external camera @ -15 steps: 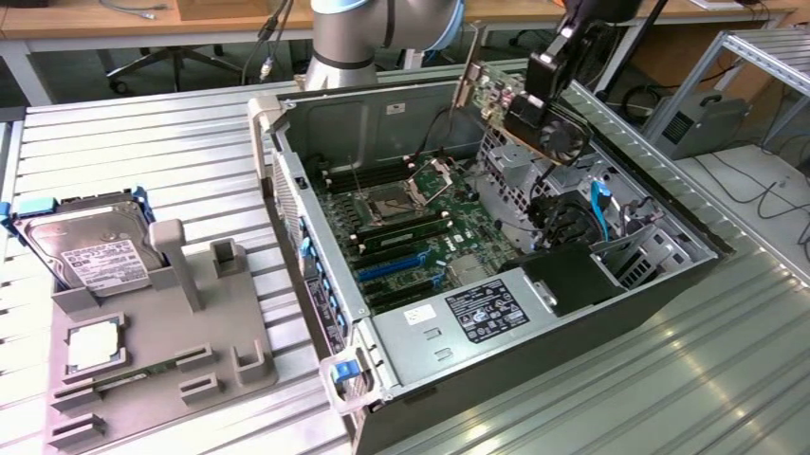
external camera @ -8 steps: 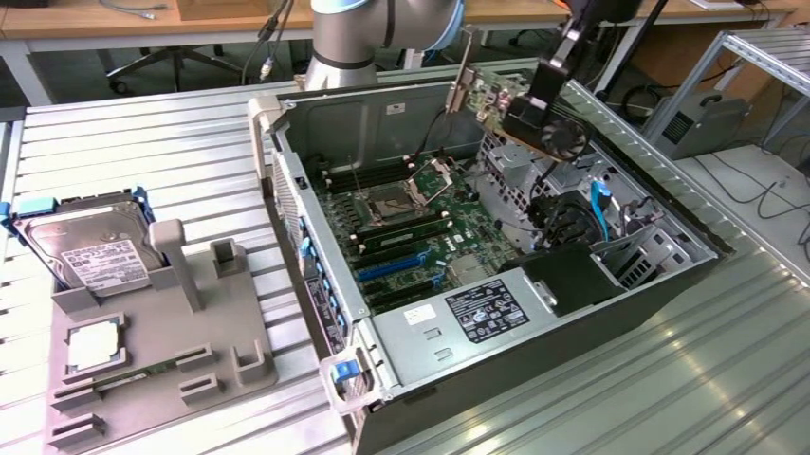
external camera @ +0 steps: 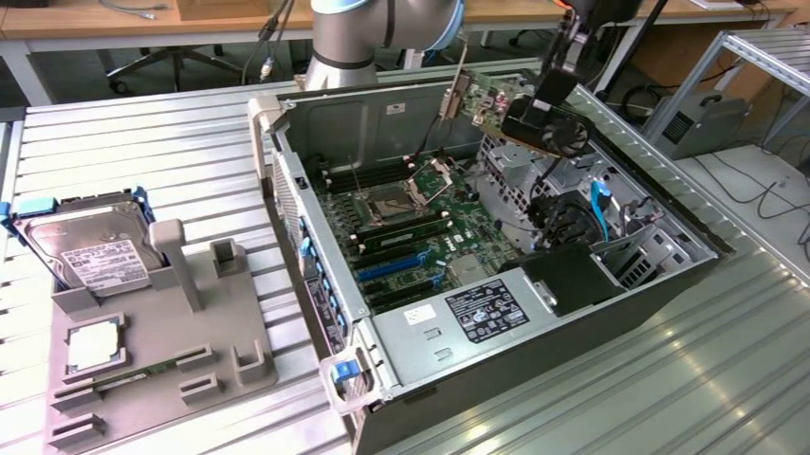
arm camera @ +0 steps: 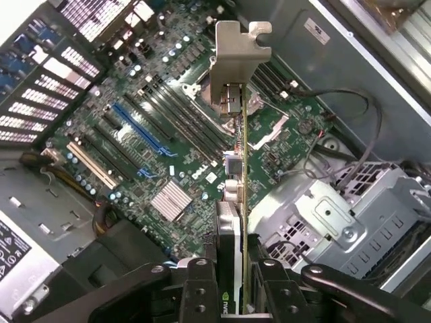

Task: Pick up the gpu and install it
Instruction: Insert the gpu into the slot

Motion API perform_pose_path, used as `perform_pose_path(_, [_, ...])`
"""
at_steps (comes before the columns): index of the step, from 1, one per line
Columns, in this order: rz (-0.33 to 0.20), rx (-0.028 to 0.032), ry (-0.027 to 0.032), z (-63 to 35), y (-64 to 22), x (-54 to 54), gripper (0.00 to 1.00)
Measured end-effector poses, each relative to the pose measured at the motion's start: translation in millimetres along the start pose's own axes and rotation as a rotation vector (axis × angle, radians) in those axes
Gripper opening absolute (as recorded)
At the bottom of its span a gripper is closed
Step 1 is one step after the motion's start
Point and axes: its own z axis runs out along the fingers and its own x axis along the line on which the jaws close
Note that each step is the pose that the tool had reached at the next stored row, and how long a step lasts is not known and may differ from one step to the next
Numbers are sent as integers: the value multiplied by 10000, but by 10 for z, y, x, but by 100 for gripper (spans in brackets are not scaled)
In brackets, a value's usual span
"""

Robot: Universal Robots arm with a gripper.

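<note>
In the exterior view the gripper (external camera: 542,102) is clamped on the gpu (external camera: 487,95) and holds it in the air above the far edge of the open computer case (external camera: 285,190). The case lies on its side on the slatted metal table (external camera: 152,152), so the motherboard (external camera: 405,227) faces up and can be reached from above. The card hangs tilted, with its silver bracket (external camera: 452,100) toward the case's rear wall, and it touches nothing inside. The blue expansion slots (external camera: 386,268) lie on the board toward the power supply (external camera: 487,313), well apart from the card. Near the table's edge at the exterior view's left, a grey holder (external camera: 165,322) keeps a hard drive (external camera: 89,251) upright. In the wrist view the gpu (arm camera: 232,222) runs edge-on away from the camera, pinched on its two flat faces by the fingers (arm camera: 201,289). That grip likely leaves its connector edge free for seating. The bracket (arm camera: 236,54) is at its far end. The motherboard (arm camera: 202,134) lies beneath, with the long blue slot (arm camera: 138,128) not in line with the card and the drive cage (arm camera: 337,215) near its other face.
</note>
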Motion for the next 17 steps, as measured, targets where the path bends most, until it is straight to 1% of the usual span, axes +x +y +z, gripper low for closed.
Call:
perform_pose_path(1, [-272,-6,11,0,0,0,27])
perform_pose_path(2, [-703,-17,28,1,0,0,27])
perform_pose_path(12, [-2587,-65,106,1,0,0,27])
perform_pose_path(13, [-2847,-71,116,1,0,0,27])
perform_pose_path(14, [-3262,-81,134,0,0,0,27])
perform_pose_path(17, [-3849,-96,157,1,0,0,27])
